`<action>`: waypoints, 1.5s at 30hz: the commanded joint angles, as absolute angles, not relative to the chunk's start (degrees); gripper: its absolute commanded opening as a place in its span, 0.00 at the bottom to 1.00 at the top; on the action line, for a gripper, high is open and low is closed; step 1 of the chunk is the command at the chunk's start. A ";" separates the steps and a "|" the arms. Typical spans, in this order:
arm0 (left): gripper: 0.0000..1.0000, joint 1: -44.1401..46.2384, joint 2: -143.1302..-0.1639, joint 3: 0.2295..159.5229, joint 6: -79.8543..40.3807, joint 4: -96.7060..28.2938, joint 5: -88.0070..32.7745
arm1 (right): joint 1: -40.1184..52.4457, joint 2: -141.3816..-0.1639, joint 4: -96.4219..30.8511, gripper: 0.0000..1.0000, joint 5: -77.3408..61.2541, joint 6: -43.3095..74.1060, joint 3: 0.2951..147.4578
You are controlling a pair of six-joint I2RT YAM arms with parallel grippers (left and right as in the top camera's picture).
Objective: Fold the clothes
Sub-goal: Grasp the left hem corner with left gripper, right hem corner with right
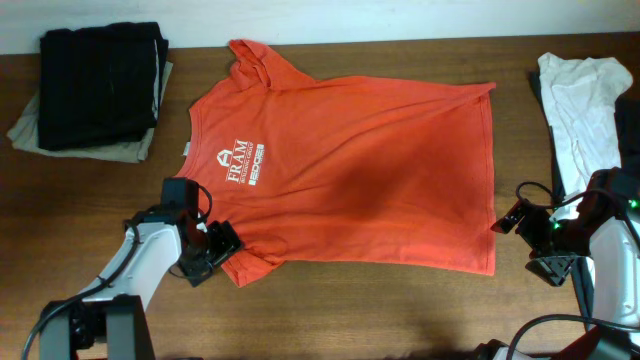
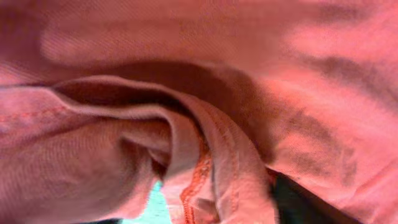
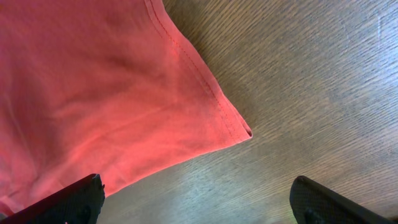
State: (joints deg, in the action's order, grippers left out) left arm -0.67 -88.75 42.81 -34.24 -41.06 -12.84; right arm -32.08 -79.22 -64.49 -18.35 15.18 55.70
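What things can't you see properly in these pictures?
- Left wrist view: the orange T-shirt fills the picture and hides the left pincer, so I cannot tell if it grips.
- Overhead: the small words under the logo are too tiny to read.
- Overhead: the white cloth is partly hidden behind the right arm.
- Right wrist view: only the tips of the open right pincer show; the bottom edge cuts off the rest.
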 commanded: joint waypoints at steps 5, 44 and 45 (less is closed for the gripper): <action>0.69 -0.51 -90.63 42.09 -33.82 -40.42 -18.65 | -32.23 -78.52 -64.51 0.99 -19.05 14.79 55.92; 0.01 -0.51 -82.89 45.32 -33.56 -45.39 -16.67 | -26.57 -87.33 -50.61 1.00 -5.48 29.71 43.51; 0.01 -0.51 -82.89 45.32 -33.58 -45.21 -16.69 | -25.10 -88.23 -50.28 1.00 -4.54 31.07 43.51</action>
State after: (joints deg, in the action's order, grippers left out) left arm -0.64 -83.70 44.60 -33.89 -45.60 -16.93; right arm -29.10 -85.65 -50.92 -9.02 27.66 43.90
